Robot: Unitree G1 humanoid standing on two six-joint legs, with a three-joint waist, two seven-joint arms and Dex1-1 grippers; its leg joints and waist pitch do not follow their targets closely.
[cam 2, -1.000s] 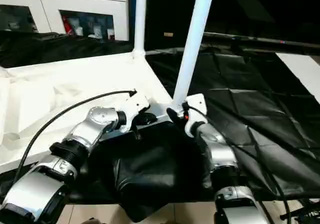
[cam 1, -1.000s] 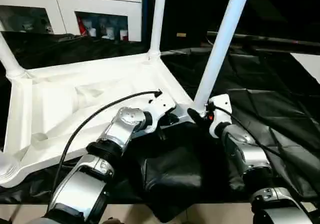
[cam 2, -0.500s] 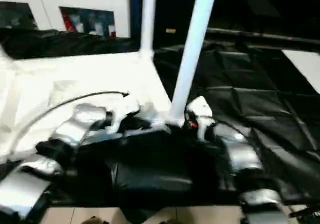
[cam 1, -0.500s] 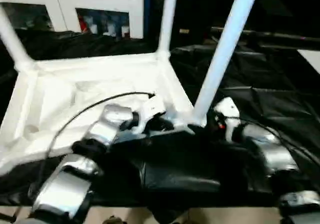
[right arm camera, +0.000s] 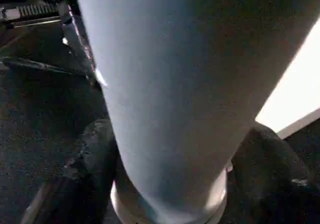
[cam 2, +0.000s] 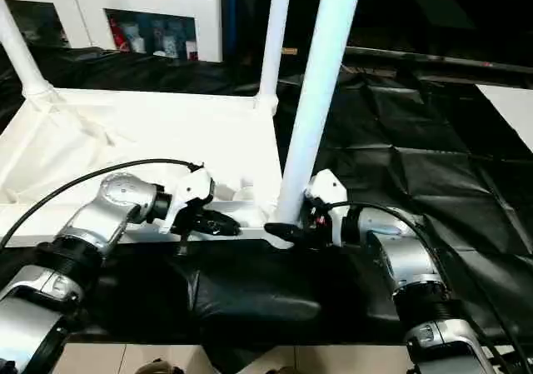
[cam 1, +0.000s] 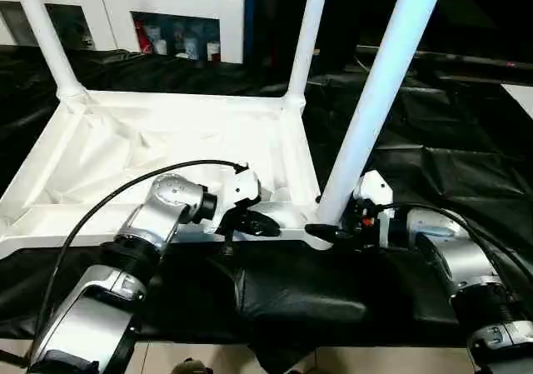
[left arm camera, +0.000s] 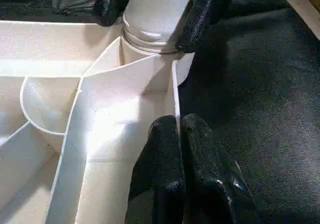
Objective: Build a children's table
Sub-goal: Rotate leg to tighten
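The white tabletop [cam 1: 166, 141] lies upside down on black cloth, ribbed underside up. Three white legs show standing in its corner sockets: far left [cam 1: 37, 28], far right [cam 1: 308, 37] and near right [cam 1: 379, 107]. My left gripper [left arm camera: 178, 125] is shut on the tabletop's thin near rim [left arm camera: 174, 92], close to the near right corner. My right gripper [cam 1: 329, 226] is shut around the base of the near right leg [right arm camera: 165, 94], with one black finger [right arm camera: 87, 156] on each side just above the socket. The fourth corner is out of view.
Black quilted cloth [cam 1: 450, 157] covers the work surface, with a folded bulge [cam 1: 291, 295] at the front between my forearms. A white cabinet [cam 1: 166, 16] with glass doors stands behind. A pale surface [cam 2: 512, 103] shows at the far right.
The tabletop has turned and shifted, so it now looks squarer and its far left leg shows. Both grippers keep their holds at the near right corner. My right forearm lies flatter.
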